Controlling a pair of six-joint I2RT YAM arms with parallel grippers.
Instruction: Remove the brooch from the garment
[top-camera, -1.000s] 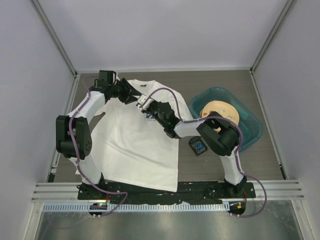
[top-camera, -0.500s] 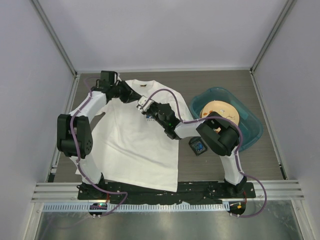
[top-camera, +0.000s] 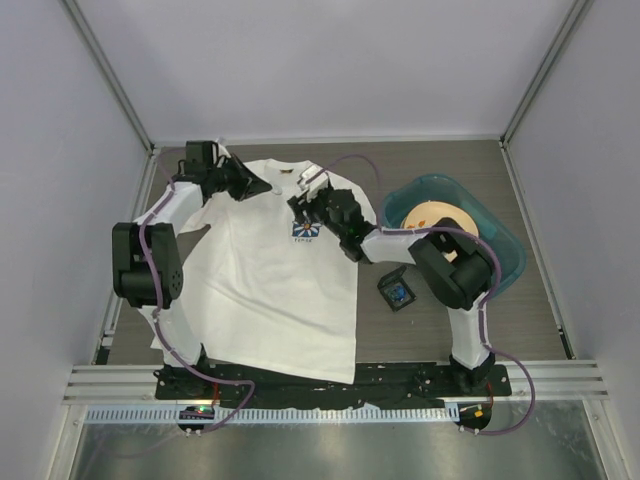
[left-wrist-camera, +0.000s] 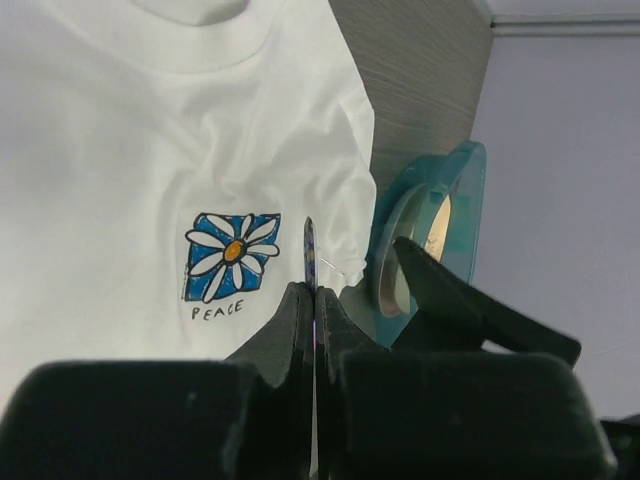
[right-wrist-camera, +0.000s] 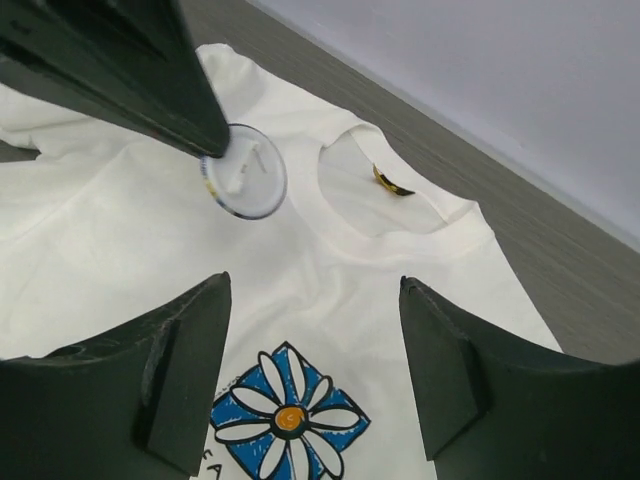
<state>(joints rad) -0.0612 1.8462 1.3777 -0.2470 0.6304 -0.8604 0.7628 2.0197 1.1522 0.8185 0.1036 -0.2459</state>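
Note:
The garment (top-camera: 270, 280) is a white T-shirt lying flat, with a blue-and-white flower print (top-camera: 305, 231) on its chest. My left gripper (top-camera: 259, 187) is over the collar area, shut on the brooch (right-wrist-camera: 243, 172). The brooch is a small round disc with a dark rim; the right wrist view shows its pale back and pin. In the left wrist view the brooch (left-wrist-camera: 310, 245) is edge-on between the closed fingertips of the left gripper (left-wrist-camera: 313, 292), lifted above the cloth. My right gripper (right-wrist-camera: 312, 300) stands wide open above the print (right-wrist-camera: 290, 420), just right of the brooch and holding nothing.
A teal basin (top-camera: 500, 250) holding a round spool stands right of the shirt. A small black square box (top-camera: 396, 291) lies on the table by the shirt's right hem. The yellowish neck label (right-wrist-camera: 393, 182) shows inside the collar. Grey walls enclose the table.
The right gripper has opened wide and drawn back to the right, off the brooch. The left gripper has shut on the brooch and moved slightly left with it.

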